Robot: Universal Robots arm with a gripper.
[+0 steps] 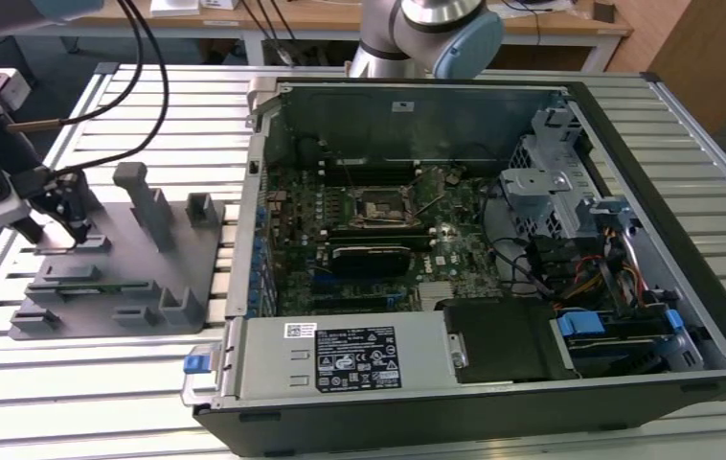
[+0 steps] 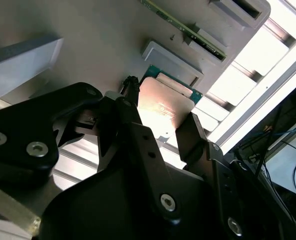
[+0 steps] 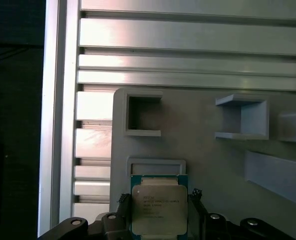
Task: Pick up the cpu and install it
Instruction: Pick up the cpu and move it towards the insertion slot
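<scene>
Fingers [image 2: 190, 136] closed on cpu [image 3: 157, 210], held above grey holder [image 3: 212, 165]

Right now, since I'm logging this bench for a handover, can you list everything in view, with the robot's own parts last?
cpu: one, silvery top with green rim, held in the gripper above the tray.
tray: one, grey, on the table at the exterior view's left.
memory stick: one, green-edged, on edge in a tray slot.
computer case: one, black and grey, side open, to the exterior view's right of the tray.
motherboard: one, green, inside the case.
socket: one, black with metal frame, mid-motherboard.
table: one, silver slatted metal, under everything.
arm: one, silver and blue-grey, base behind the case.
gripper: one, black, down at the tray holding the cpu.
</scene>
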